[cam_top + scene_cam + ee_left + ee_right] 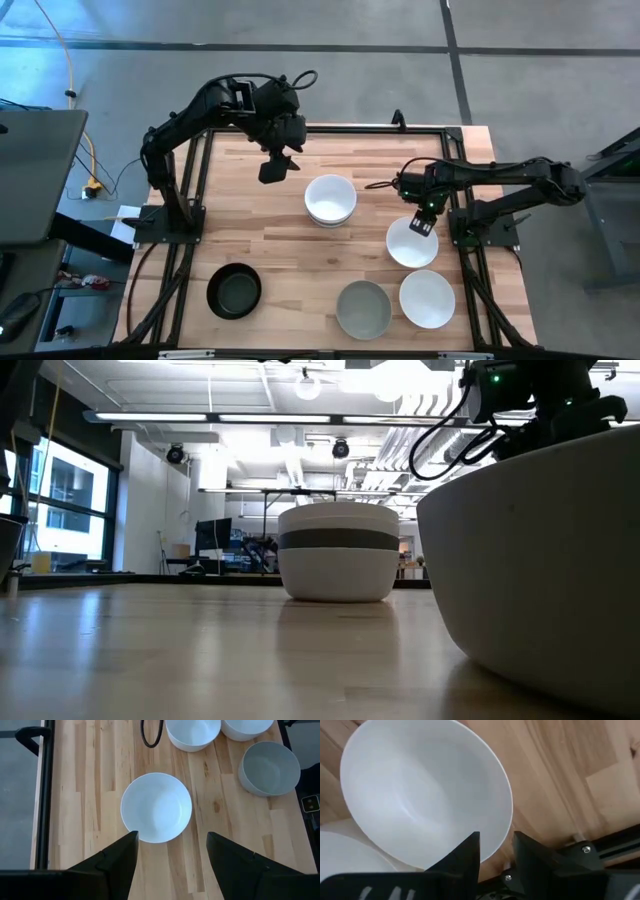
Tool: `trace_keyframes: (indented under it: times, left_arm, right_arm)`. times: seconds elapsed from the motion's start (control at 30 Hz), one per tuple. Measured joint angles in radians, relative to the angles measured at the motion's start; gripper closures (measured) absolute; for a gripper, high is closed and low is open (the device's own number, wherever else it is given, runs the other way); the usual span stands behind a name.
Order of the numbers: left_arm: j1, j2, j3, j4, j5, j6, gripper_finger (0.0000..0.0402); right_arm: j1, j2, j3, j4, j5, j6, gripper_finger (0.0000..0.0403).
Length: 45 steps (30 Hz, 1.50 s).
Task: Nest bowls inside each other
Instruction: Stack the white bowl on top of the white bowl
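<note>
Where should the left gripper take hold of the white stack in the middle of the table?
By the rim. The white stack sits upright and open upward, its smooth round wall giving no other purchase. Come straight down, one finger inside the top bowl and one outside. The left gripper hangs open off its side away from the right gripper, so that near rim is probably the easiest to reach.

Both arms are black, built of slim tubular links with bulkier joint housings. The left arm (pixel 200 110) carries looping black cables over its wrist block. The right arm (pixel 510 185) shows a small green light near its wrist, and a thin black cable curls beside it. The left gripper (pixel 170 862) has broad, wedge-shaped matte black fingers. The right gripper (pixel 496 851) has similar angular fingers.
</note>
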Motion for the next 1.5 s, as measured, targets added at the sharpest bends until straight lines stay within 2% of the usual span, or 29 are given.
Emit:
trace_keyframes:
  times: [0.27, 0.47, 0.77, 1.5]
  left_arm:
    - [0.0, 0.0, 0.0, 0.0, 0.0, -0.001, 0.0177]
    - [0.0, 0.0, 0.0, 0.0, 0.0, 0.0, 0.0177]
    - [0.0, 0.0, 0.0, 0.0, -0.001, 0.01, 0.0177]
    - [0.0, 0.002, 0.0, 0.008, -0.001, 0.008, 0.0177]
  right_arm:
    - [0.0, 0.0, 0.0, 0.006, 0.107, 0.01, 0.0293]
    - [0.0, 0.0, -0.007, 0.032, 0.108, 0.015, 0.0293]
    - [0.0, -0.017, -0.155, 0.108, 0.086, 0.034, 0.0293]
    - [0.0, -0.023, -0.215, 0.227, 0.078, 0.037, 0.0293]
